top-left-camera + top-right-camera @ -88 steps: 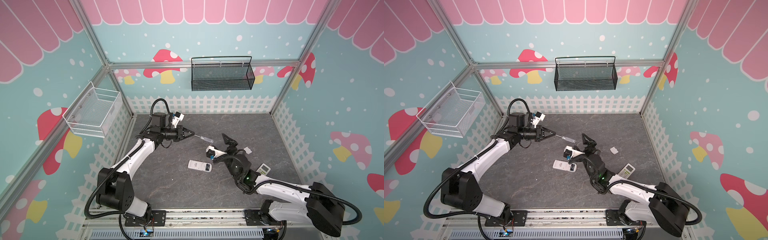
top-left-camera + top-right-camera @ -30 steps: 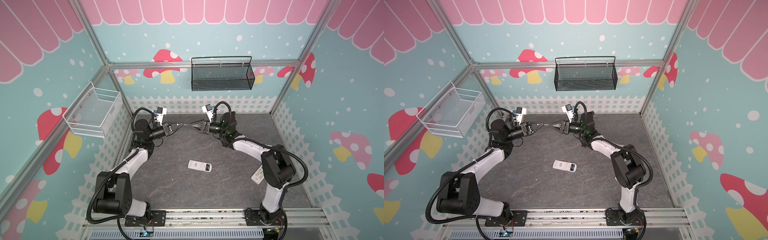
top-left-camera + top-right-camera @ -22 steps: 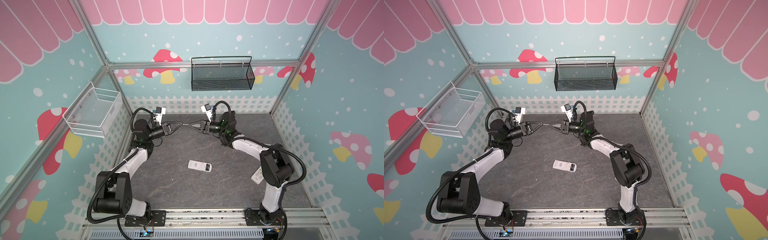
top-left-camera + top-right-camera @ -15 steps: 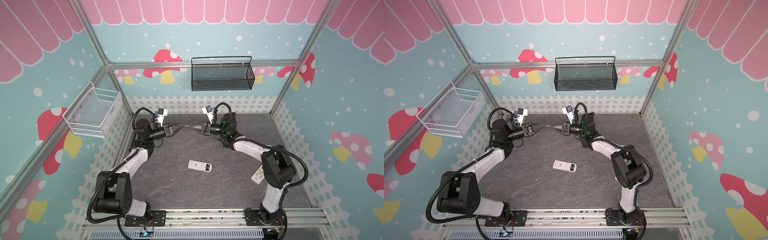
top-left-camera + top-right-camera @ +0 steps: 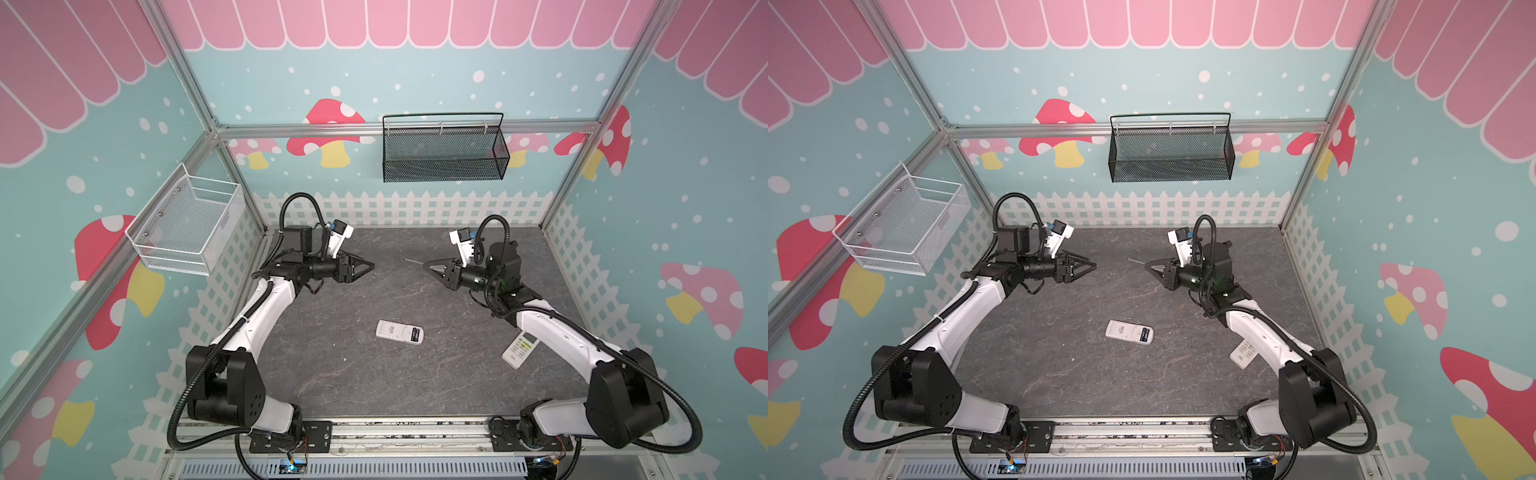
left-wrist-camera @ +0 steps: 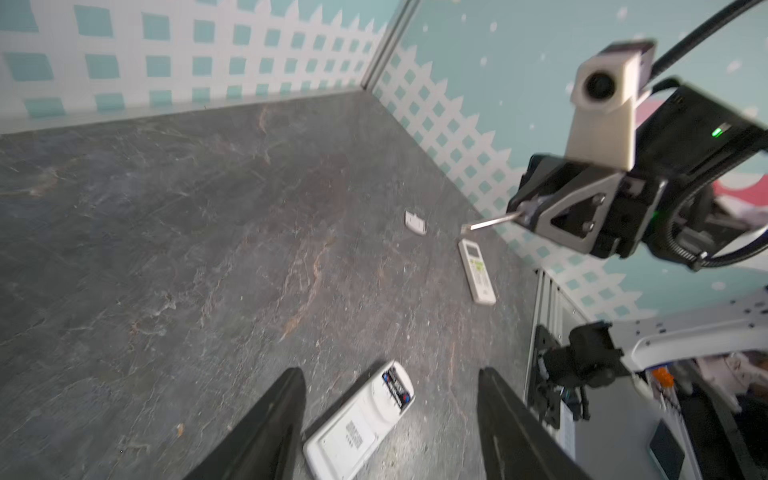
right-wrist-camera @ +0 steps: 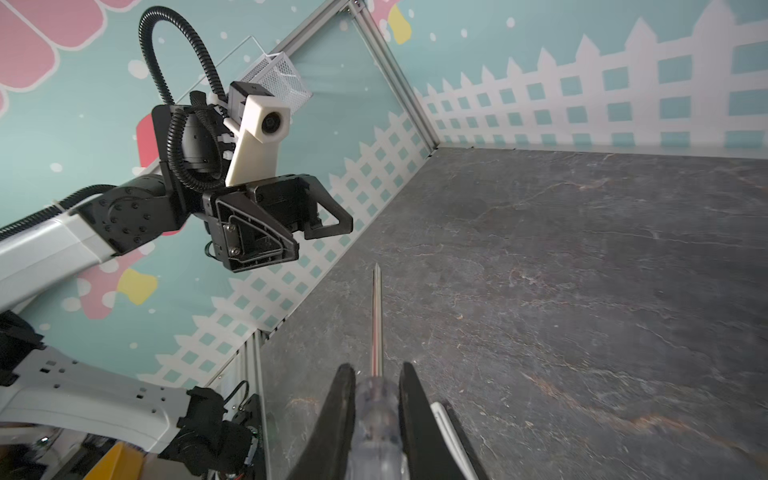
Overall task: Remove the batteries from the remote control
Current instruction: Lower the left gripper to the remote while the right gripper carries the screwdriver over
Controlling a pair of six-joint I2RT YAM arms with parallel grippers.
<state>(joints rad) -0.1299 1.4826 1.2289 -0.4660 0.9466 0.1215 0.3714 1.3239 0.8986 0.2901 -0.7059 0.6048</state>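
Right pincer (image 7: 376, 374) clamps a clear-handled screwdriver (image 7: 377, 316), likely to pry dark batteries (image 6: 397, 386) from the white remote (image 5: 399, 331); left pincer (image 6: 390, 372) apart

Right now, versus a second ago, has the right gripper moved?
Yes. The right gripper, shut on the screwdriver, has drawn back rightward, from under the left end of the black basket to under its middle.

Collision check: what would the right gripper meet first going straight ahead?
The right gripper's clear-handled steel screwdriver aims just beside the open left gripper, then the dark grey tabletop; depth unclear, graze possible.
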